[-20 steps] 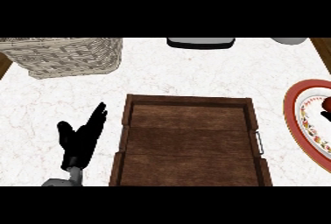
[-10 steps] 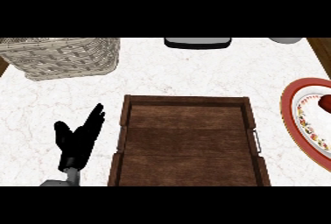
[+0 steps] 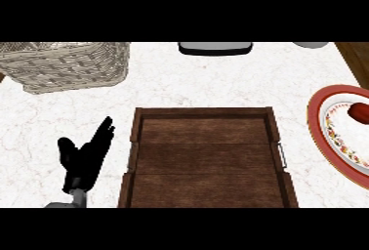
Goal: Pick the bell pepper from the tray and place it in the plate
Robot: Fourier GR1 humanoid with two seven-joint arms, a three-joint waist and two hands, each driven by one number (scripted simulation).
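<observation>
A brown wooden tray [image 3: 207,156] lies in the middle of the white marble counter, and nothing shows inside it. At the right edge sits a round plate [image 3: 324,132] with a red rim and a flowered white centre. A red bell pepper [image 3: 359,113] lies on that plate, cut off by the view's edge. My left hand [image 3: 83,158] rests open beside the tray's left wall, fingers straight and pointing up. My right hand does not show.
A woven wicker basket [image 3: 65,63] stands at the back left. A grey and black appliance [image 3: 215,47] sits at the back centre, and a grey object [image 3: 311,44] shows at the back right. A wooden strip [image 3: 358,53] runs along the counter's far right.
The whole view has shifted slightly right, so more of the plate and the red pepper on it shows. My left hand has stayed beside the tray.
</observation>
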